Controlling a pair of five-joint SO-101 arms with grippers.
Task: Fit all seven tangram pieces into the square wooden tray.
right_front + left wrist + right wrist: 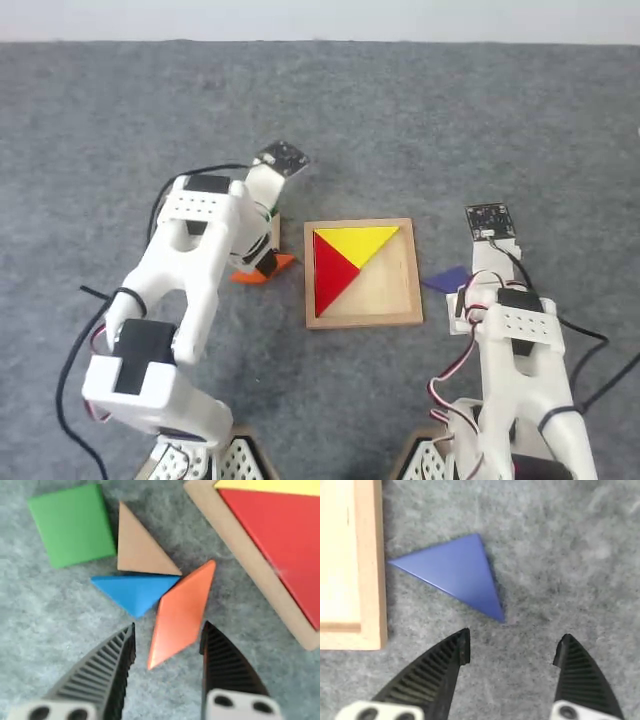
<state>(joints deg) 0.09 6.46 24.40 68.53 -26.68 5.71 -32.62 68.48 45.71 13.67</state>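
Observation:
The square wooden tray [410, 280] lies mid-table and holds a yellow triangle [356, 243] and a red triangle [332, 276]. My left gripper [167, 635] is open, its fingers straddling the lower end of an orange parallelogram [181, 611] that lies flat on the mat. Beside that piece are a light blue triangle [135, 590], a tan triangle [137, 547] and a green square [71, 524]. My right gripper [514, 647] is open just short of a dark blue triangle [455, 575], which lies on the mat next to the tray's right wall [370, 565].
Grey felt covers the whole table [420, 120]. The left arm [190, 280] hides most loose pieces from above; the orange tip [262, 272] peeks out. Cables trail by both arm bases. Open mat lies beyond the tray.

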